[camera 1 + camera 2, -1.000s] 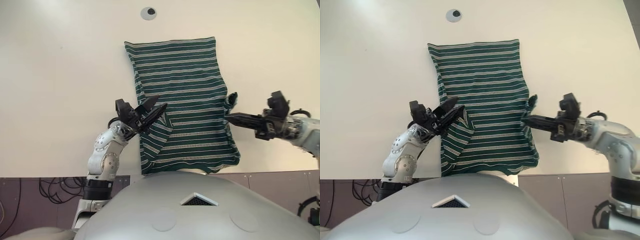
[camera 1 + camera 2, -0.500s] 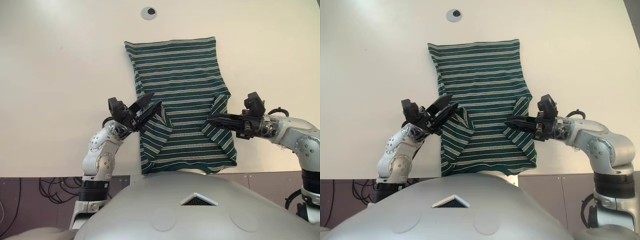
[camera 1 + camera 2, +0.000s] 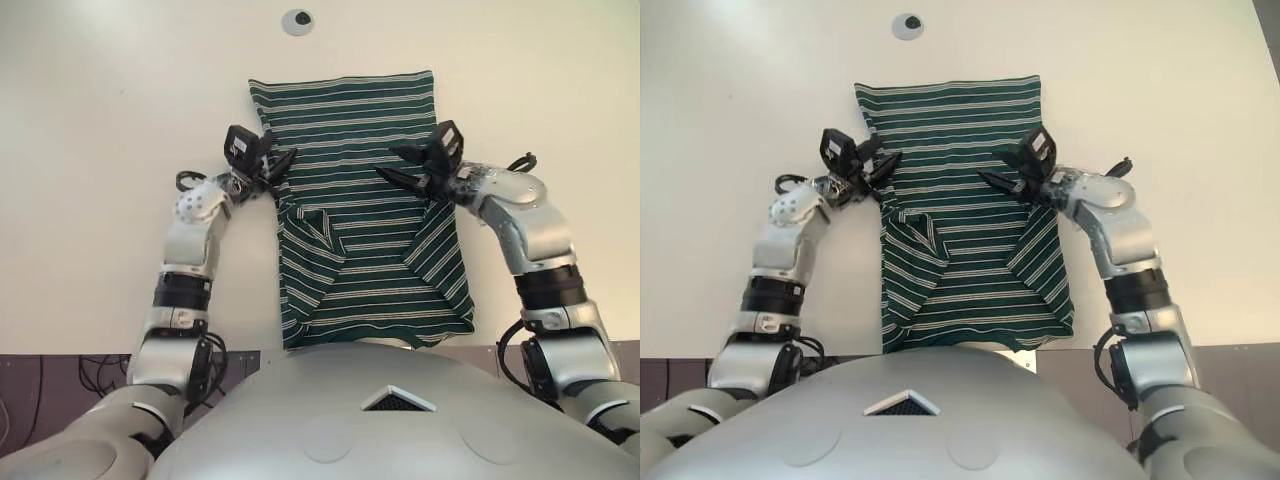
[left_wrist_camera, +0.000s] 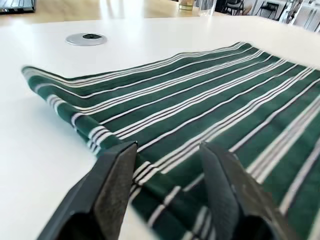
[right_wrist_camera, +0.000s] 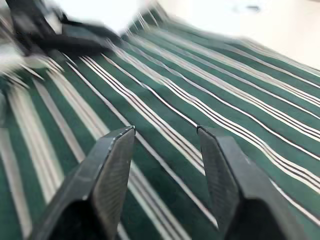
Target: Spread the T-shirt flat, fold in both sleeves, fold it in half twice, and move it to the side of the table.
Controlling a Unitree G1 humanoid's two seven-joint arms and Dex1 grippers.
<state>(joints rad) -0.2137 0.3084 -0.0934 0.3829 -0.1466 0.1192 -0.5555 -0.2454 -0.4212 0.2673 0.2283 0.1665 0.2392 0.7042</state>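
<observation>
Plainly, we see the green striped T-shirt (image 3: 350,120) lying flat in the middle of the white desk (image 3: 110,120). It forms a long narrow shape, with both sleeves folded inward as slanted flaps across its nearer half. We judge the spreading and the sleeve folds done; the two halvings and the move to the desk's side are left. The left end effector (image 3: 280,172) sits at the shirt's left edge, fingers spread and empty. The right end effector (image 3: 386,161) hovers over the shirt near its right edge, also spread, gripping nothing. A round grommet (image 3: 297,22) sits beyond the shirt's far edge.
</observation>
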